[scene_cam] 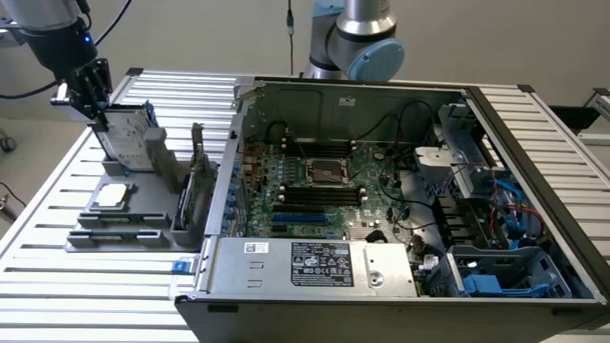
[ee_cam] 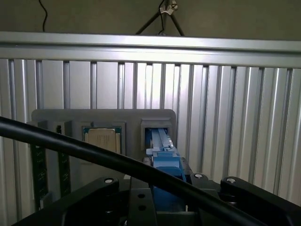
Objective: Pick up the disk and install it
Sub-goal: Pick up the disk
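Over the slatted table (scene_cam: 76, 286), upper left of the exterior view, the disk (scene_cam: 128, 139) is held upright, clamped by the gripper (scene_cam: 100, 107).

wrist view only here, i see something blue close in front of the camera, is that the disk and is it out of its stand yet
Observer: yes, that's the disk. It stands upright with its lower edge in the grey holder's slot.
Operator: where's the gripper on it
Observer: the gripper is at the disk's top edge.
Operator: and the pc
Observer: the open computer case sits to the exterior view's right of the holder.
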Controlling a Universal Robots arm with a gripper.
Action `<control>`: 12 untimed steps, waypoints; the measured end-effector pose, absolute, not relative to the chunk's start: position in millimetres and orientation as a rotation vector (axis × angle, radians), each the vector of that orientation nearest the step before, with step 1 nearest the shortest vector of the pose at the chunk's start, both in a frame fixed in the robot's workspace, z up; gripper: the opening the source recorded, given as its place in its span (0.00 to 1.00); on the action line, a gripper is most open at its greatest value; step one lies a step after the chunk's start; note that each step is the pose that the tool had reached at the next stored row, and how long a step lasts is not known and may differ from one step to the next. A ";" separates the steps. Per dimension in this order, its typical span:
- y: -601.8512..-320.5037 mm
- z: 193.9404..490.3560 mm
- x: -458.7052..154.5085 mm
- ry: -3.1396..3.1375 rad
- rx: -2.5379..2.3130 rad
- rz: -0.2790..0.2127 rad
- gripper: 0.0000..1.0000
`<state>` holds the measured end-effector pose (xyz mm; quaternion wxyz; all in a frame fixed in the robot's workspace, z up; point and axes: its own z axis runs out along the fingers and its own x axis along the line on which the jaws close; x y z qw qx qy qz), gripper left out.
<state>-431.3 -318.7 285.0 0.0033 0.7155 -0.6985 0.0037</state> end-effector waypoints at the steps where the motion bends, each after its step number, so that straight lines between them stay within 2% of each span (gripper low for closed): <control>1: -318.7 285.0 -431.3 -2.190 2.243 0.012 0.33; 12: -318.7 284.9 -431.3 -2.190 2.239 0.016 0.33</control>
